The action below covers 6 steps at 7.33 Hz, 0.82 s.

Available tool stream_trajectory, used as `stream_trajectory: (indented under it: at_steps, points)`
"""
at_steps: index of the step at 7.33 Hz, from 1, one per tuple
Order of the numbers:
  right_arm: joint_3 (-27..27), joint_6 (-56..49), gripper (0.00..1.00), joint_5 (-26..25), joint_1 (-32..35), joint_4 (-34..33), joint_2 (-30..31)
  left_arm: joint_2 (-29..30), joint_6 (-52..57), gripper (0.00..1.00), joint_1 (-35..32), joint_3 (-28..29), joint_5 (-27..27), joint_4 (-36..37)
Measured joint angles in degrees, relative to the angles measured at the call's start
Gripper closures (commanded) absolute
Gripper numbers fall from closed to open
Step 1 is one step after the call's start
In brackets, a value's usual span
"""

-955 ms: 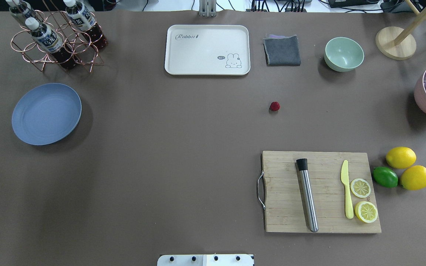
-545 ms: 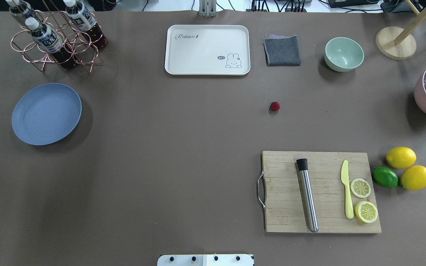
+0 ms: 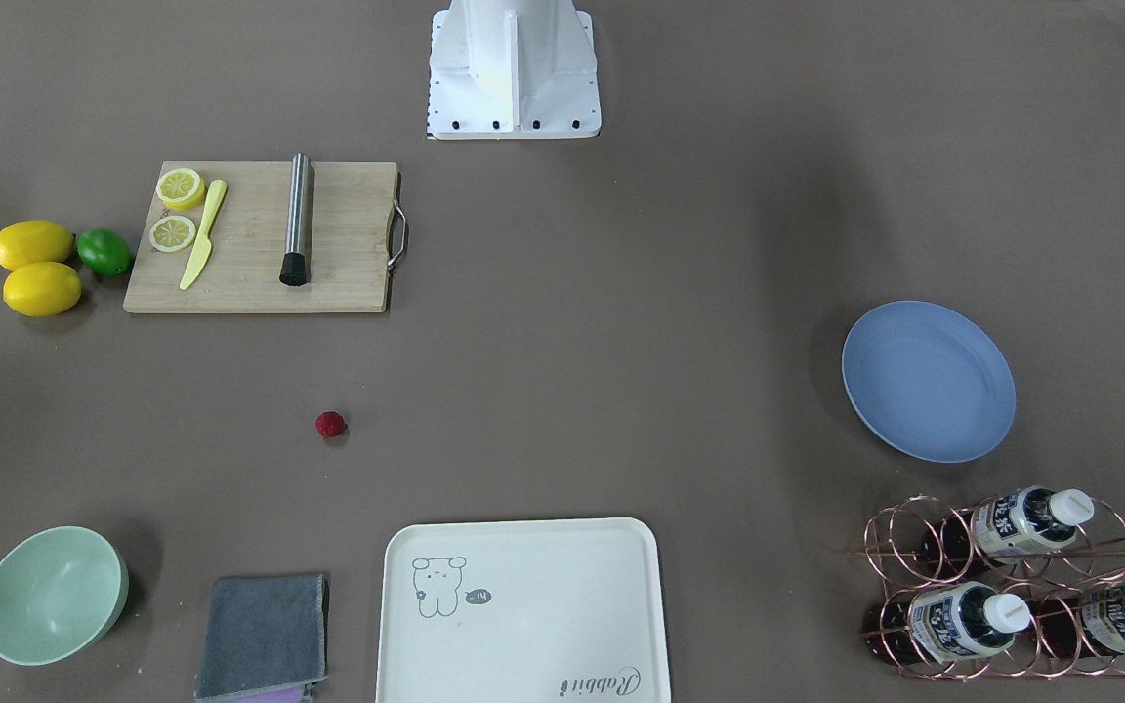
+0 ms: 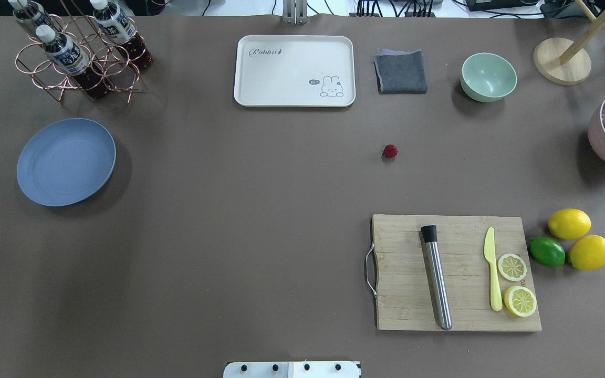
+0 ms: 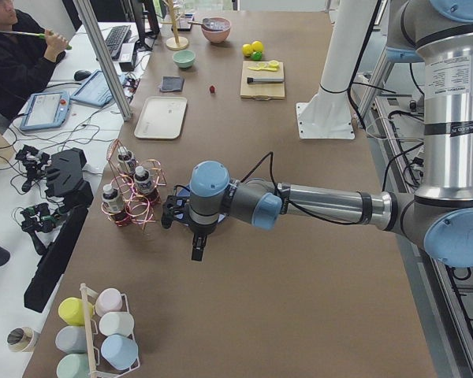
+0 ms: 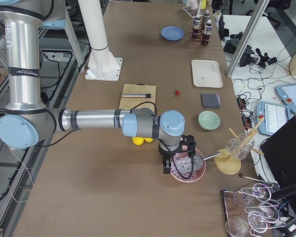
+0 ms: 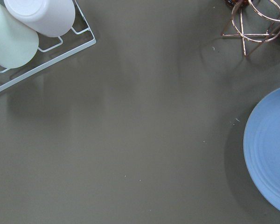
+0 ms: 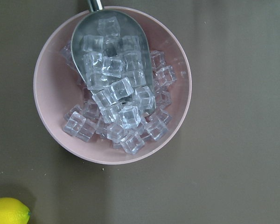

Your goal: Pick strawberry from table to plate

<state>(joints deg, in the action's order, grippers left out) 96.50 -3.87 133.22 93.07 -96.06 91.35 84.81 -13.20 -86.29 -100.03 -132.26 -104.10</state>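
The strawberry (image 4: 390, 151) lies untouched on the surface (image 4: 255, 210), with the plate (image 4: 66, 161) far off at nine o'clock. The left fingers (image 5: 198, 247) and right fingers (image 6: 165, 166) hover elsewhere; I cannot tell how far they are parted.

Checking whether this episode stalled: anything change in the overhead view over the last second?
Nothing visibly changed. The strawberry lies at the same spot on the table, far from the plate, which is still bare. Nothing was taken hold of or let go.
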Motion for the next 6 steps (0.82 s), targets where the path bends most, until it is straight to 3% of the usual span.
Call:
stream_trajectory:
  at_steps: [6]
  points:
    - [-0.01, -0.06, 0.00, -1.21, 0.01, 0.30, 0.51, 0.45, 0.28, 0.02, 0.07, 1.36, -0.35, -0.68]
